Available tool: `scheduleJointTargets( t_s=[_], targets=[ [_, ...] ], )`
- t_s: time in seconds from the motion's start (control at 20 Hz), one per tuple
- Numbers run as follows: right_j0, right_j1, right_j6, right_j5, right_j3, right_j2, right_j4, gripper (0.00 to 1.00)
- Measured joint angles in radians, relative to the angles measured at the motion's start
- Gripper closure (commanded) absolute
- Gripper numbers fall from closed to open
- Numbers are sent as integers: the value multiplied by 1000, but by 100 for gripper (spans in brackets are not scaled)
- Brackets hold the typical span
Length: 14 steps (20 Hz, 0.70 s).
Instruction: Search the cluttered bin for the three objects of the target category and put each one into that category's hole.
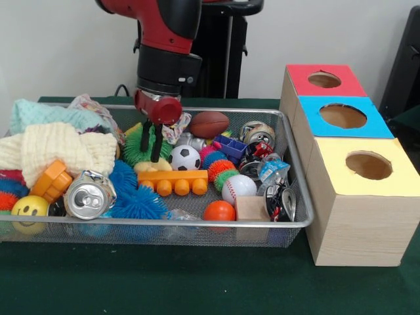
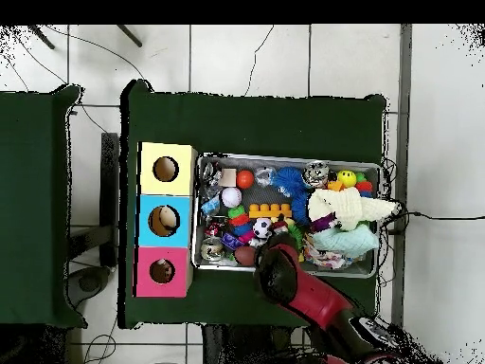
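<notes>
Gripper [image 1: 151, 147] low in wire bin [image 1: 298, 220], fingers parted, holding nothing

Tips hang over the green spiky ball [image 1: 136, 148], beside the soccer ball [image 1: 184, 157]. Baseball [image 1: 238, 188], orange ball [image 1: 219, 210] and football [image 1: 209, 123] lie in the clutter; three holed boxes [image 1: 357, 190] stand just beside the bin

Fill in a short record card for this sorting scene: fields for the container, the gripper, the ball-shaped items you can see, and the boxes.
Container: wire mesh bin on a green table, crowded with toys, cans and cloths
Gripper: gripper open, lowered into the bin over a green spiky ball
Balls: soccer ball, baseball, orange ball, brown football
Boxes: red box, blue box, yellow box in a row beside the bin, each with a round hole on top
</notes>
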Motion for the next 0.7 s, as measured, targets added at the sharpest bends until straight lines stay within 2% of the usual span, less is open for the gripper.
scheduleJointTargets(
  t_s=[0.25,0.7],
  targets=[
    [19,-11,0,0,22,0,19,0],
    [5,-12,0,0,24,0,19,0]
  ],
)
